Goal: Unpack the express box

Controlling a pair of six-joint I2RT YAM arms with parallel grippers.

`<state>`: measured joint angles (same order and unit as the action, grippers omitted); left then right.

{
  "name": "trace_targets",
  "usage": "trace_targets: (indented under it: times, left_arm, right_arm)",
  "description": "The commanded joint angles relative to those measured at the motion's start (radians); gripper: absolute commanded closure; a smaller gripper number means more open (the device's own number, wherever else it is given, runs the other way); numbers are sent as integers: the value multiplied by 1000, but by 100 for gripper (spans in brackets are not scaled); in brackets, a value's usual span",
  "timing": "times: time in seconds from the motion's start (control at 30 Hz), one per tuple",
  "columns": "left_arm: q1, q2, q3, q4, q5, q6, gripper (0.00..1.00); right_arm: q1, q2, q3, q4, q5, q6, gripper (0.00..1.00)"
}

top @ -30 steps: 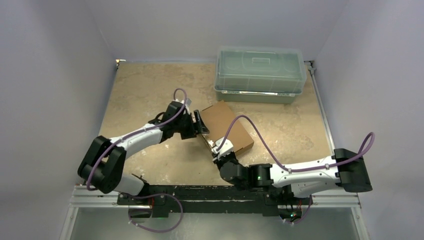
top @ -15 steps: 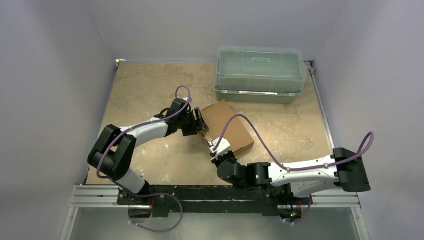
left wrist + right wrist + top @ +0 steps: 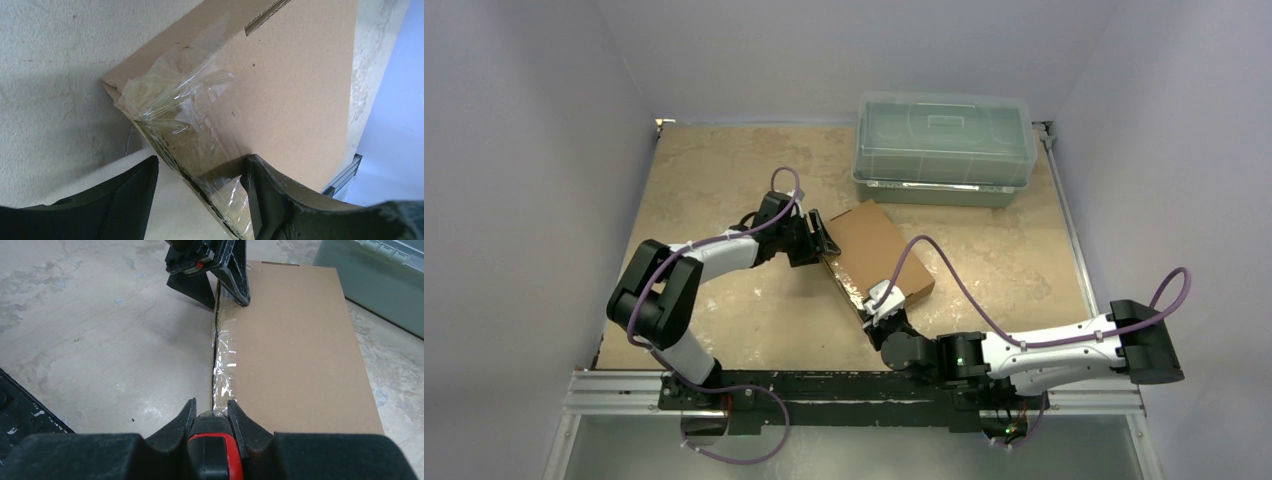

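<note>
**Top external view.**
- Express box point(image 3: 880, 256): flat on the tabletop point(image 3: 714, 170), about the middle, lid down. Its long axis runs from far left to near right. It lies near and left of the lidded plastic bin point(image 3: 944, 140) and apart from it.
- Left fingers point(image 3: 823, 238): at the box's far-left end, on its left long edge.
- Right fingers point(image 3: 876, 308): at the near end of the same edge.
- The box lies right of and between the two sets of fingers. Each arm reaches one end, and neither is clearly nearer.

**Left wrist view.**
- The left fingers point(image 3: 132, 197) are spread wide and straddle the taped edge.
- One finger is outside on the tabletop side. The other is over the lid and looks to rest on it.
- Crumpled clear tape point(image 3: 182, 102) wraps the corner just ahead of the tips.

**Right wrist view.**
- The right fingers point(image 3: 183, 421) are set narrow, with a black-and-red piece point(image 3: 215, 455) between them. Whether it is a held tool or part of the wrist cannot be told, nor whether the tips pinch the tape.
- The taped seam point(image 3: 220, 355) runs straight away from the tips to the left fingers at the far end. The box body lies to the right of that line.

**Judgement.** The coming move turns on this alignment. The seam is in line with the right fingers, so parting it should mean travelling along the long axis, with the left fingers steadying the far corner. The box is light and may slide.
</note>
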<state>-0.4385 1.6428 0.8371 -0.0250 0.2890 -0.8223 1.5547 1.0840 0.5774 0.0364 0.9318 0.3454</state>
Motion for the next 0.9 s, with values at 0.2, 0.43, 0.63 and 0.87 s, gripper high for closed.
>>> trace_targets:
  times: [0.2,0.43,0.63,0.87]
  left_arm:
    - [55,107,-10,-51,-213,69,39]
    - [55,48,-37,-33,-191,98,36]
    - [38,2,-58,-28,-160,107,35]
    - [26,-87,-21,-120,-147,149,32]
  right_arm:
    - [25,-52,-154,241,22,-26,100]
    - [25,-25,-36,168,109,-36,100]
    - [25,-17,120,78,165,-91,100]
    - [22,-54,198,-55,229,-23,100]
